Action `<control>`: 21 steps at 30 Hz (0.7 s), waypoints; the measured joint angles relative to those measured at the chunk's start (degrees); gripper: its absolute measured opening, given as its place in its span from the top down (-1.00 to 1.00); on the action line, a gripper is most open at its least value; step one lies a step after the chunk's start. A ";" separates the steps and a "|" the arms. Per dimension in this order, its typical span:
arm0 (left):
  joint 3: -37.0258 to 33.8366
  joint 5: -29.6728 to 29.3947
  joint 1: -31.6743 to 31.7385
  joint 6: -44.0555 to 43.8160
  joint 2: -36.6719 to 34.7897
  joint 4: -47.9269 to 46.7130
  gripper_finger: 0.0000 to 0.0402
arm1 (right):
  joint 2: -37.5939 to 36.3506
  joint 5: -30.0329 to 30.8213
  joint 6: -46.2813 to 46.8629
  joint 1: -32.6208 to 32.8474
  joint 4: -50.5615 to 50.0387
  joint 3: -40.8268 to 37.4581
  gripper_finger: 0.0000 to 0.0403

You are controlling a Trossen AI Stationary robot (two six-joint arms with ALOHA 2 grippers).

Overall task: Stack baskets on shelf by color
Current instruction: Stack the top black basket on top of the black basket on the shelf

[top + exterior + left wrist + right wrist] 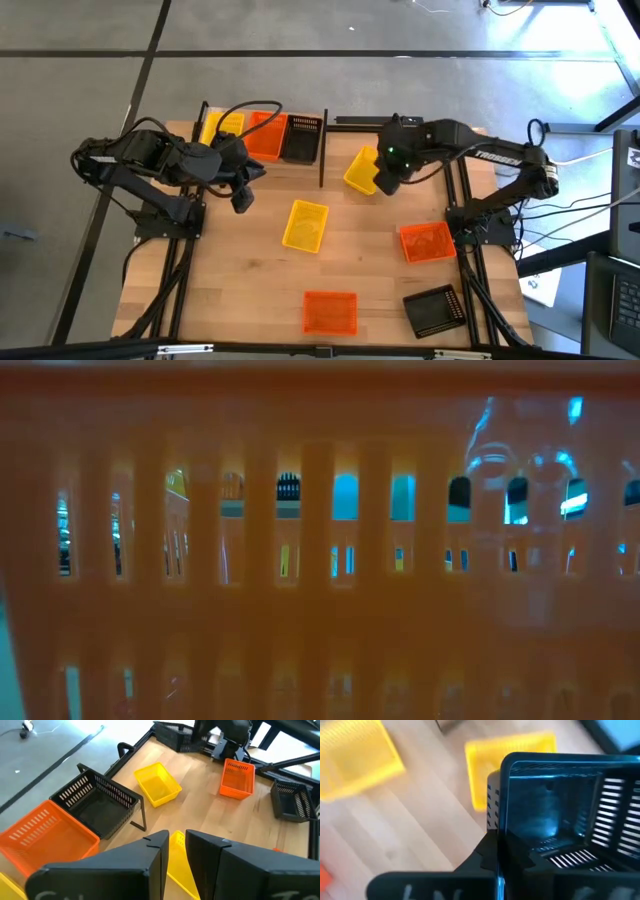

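Writing: white "TROSSEN" lettering on the right arm (pixel 497 156). Right claw (pixel 384 180), upper centre, clamped on a black basket (pixel 560 815) rim above a yellow basket (pixel 361 170). Left claw (pixel 243 197), upper left beside the shelf (pixel 262 135), slightly apart, empty. More baskets scattered on the surface (pixel 250 290).

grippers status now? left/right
Left gripper: slightly open, empty.
Right gripper: closed, holding a black basket by its wall.

Slotted plastic baskets (pixel 305 226) (wood table (pixel 240 290))
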 joint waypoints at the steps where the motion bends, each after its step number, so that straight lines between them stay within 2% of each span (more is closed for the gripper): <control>1: 0.00 0.00 0.00 0.60 0.00 0.02 0.73 | 0.63 0.70 -0.22 0.26 -0.04 2.45 0.99; 6: 0.00 0.00 0.00 1.45 0.00 0.07 0.73 | 6.26 1.79 -6.71 0.76 -0.05 15.95 0.99; 16: 0.00 0.00 0.02 1.38 0.00 0.13 0.73 | 24.27 1.84 -17.53 0.69 -2.04 43.45 1.00; 18: 0.00 0.00 0.00 1.36 0.02 0.13 0.73 | 27.78 1.84 -18.90 0.70 -1.94 47.44 1.00; 21: 0.00 -0.01 0.00 1.36 0.01 0.19 0.73 | 29.17 1.29 -19.75 0.80 3.01 45.52 1.00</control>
